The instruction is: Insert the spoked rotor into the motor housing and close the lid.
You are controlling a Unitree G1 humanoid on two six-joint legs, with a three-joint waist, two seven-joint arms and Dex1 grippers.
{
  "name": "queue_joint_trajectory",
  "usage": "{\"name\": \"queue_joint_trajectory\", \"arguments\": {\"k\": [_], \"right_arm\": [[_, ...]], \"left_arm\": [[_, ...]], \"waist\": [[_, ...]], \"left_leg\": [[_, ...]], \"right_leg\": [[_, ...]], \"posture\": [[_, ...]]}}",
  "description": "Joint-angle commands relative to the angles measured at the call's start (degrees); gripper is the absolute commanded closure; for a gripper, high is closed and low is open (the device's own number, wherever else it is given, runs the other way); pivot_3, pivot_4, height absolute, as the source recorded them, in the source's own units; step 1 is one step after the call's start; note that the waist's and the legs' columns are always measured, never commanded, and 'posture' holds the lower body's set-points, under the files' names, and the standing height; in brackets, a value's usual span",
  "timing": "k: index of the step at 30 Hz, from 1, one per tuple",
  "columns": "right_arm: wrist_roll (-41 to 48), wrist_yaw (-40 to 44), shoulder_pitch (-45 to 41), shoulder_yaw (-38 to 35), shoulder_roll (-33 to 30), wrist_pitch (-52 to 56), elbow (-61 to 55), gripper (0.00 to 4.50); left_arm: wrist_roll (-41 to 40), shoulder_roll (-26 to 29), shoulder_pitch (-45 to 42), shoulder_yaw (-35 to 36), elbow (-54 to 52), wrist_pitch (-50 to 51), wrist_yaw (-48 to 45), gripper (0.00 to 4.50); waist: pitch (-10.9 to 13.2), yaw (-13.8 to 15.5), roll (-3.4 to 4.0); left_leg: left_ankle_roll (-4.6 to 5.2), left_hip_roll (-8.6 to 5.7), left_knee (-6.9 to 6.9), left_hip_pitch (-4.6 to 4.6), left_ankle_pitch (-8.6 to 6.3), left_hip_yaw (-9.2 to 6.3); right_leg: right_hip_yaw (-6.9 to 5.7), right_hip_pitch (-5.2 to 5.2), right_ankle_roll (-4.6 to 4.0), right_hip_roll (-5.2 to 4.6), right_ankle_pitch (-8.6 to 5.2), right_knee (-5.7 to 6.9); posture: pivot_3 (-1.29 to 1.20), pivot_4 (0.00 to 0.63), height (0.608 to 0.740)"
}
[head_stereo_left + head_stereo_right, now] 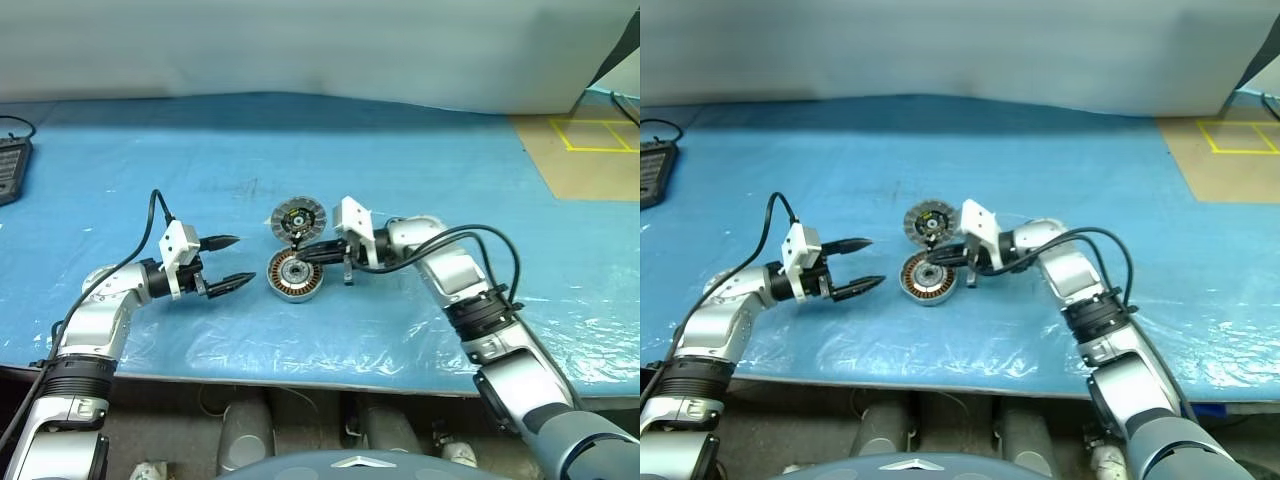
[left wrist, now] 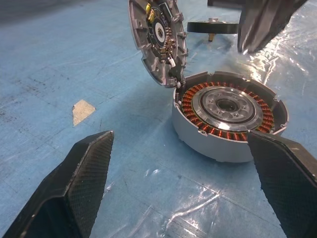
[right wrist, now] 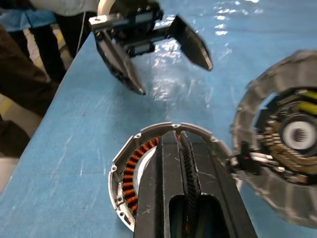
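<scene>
The motor housing (image 1: 293,277) lies on the blue table, its copper windings facing up around a pale centre. The lid (image 1: 298,217) stands tilted on edge at the housing's far rim, ribbed face showing, and thin wires join it to the housing. My right gripper (image 1: 298,256) hovers over the housing, pointing left, shut with nothing visible between its fingers (image 3: 171,163). My left gripper (image 1: 245,259) is open just left of the housing, apart from it. The spoked rotor (image 2: 212,27) appears edge-on beyond the housing, beside the right fingers. I cannot tell whether it rests on the table.
A blue sheet with clear film (image 1: 420,330) covers the table. A black device (image 1: 10,170) sits at the far left edge. A tan surface with yellow tape lines (image 1: 590,150) lies at the far right. The table's front edge (image 1: 300,378) runs close below the arms.
</scene>
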Motion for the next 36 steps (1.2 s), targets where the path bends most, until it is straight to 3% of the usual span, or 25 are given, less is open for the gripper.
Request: {"name": "queue_joint_trajectory", "arguments": {"k": [1,6,11,18,21,24,36], "right_arm": [[0.58,-1.80,0.76,-4.60,-4.54,0.90,-1.07,4.45],[-3.72,-5.79,-0.88,-9.12,-15.02,-2.50,6.57,4.45],[-6.91,-7.22,-1.67,-9.64,-20.80,-5.87,11.55,3.27],[-5.31,-5.48,-0.75,-10.58,-21.73,-4.63,11.70,3.27],[-6.30,-6.07,-0.63,-10.34,-22.02,-5.61,12.93,2.70],[-6.79,-5.85,-0.58,-10.04,-22.28,-6.26,13.72,1.75],[-6.96,-3.88,1.50,-9.65,-23.34,-6.22,14.49,1.75]], "left_arm": [[-0.54,0.17,-0.55,1.02,-0.60,-0.99,-0.39,0.00],[-0.74,0.04,-0.47,1.10,-0.63,-1.35,-0.68,0.00],[-0.22,-0.50,-1.39,0.56,0.15,-1.40,-0.62,0.00],[-0.03,-0.82,-1.56,0.52,-0.37,-0.79,-0.51,0.00],[0.05,-0.73,-1.36,0.53,-1.20,-0.29,-0.11,0.00],[0.08,-0.58,-1.37,0.55,-1.84,0.20,0.24,0.00],[0.56,-0.82,-1.33,0.32,-2.75,0.76,1.43,0.00]], "waist": [[0.00,0.01,0.00],[0.00,0.24,0.00],[0.00,-0.15,0.00],[0.00,0.01,0.00],[0.00,0.07,0.00],[0.00,0.10,0.00],[0.00,0.03,0.00]], "left_leg": [[-0.01,0.00,0.00,0.01,0.00,0.00],[-0.03,-0.05,0.01,-0.02,0.02,0.00],[-0.02,-0.02,-0.09,0.00,0.01,0.03],[0.08,-0.01,-0.07,-0.03,-0.04,0.04],[0.15,-0.01,-0.05,-0.05,-0.08,0.05],[0.15,-0.01,-0.03,-0.04,-0.08,0.05],[0.16,0.00,0.00,-0.05,-0.08,0.05]], "right_leg": [[0.00,0.01,0.00,0.00,0.00,0.00],[0.01,0.03,0.01,-0.01,0.00,-0.07],[0.01,-0.02,0.00,0.04,0.00,-0.10],[0.01,-0.04,0.00,0.05,0.00,-0.10],[0.01,-0.04,0.00,0.04,0.00,-0.10],[0.01,-0.04,0.00,0.04,0.00,-0.09],[0.01,-0.04,0.00,0.05,0.00,-0.07]], "posture": [[0.00,0.150,0.740],[0.00,0.150,0.740],[0.00,0.150,0.740],[0.00,0.150,0.740],[0.00,0.150,0.740],[0.00,0.150,0.740],[0.00,0.150,0.740]]}}
